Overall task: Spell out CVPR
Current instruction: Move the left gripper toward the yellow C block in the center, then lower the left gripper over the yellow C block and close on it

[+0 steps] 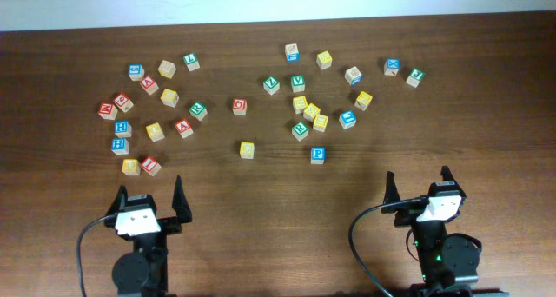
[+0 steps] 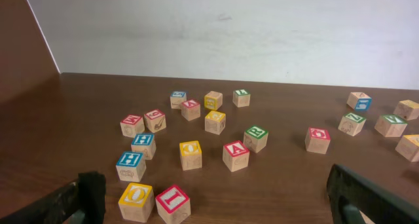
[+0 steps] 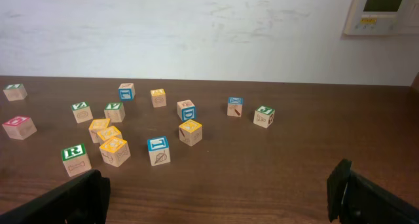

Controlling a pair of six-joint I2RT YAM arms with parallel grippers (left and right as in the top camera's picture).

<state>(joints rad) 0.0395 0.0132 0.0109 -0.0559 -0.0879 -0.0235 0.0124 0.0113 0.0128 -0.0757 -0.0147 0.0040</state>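
Note:
Many lettered wooden blocks lie scattered over the far half of the brown table (image 1: 278, 201). A blue P block (image 1: 318, 155) sits nearest the front, in the middle. A green V block (image 1: 298, 82) and a green R block (image 1: 301, 130) lie in the right cluster; they also show in the right wrist view as V (image 3: 114, 111) and R (image 3: 75, 158). Another green R block (image 1: 198, 110) lies in the left cluster (image 2: 256, 137). I cannot pick out a C. My left gripper (image 1: 149, 193) (image 2: 216, 198) and right gripper (image 1: 418, 175) (image 3: 216, 194) are open, empty, near the front edge.
A yellow O block (image 2: 136, 201) and a red I block (image 2: 173, 203) lie just ahead of my left fingers, with blue H blocks (image 2: 130, 165) behind. A blue block (image 3: 158, 149) and yellow blocks (image 3: 114, 150) lie ahead of my right gripper. A white wall stands beyond the table.

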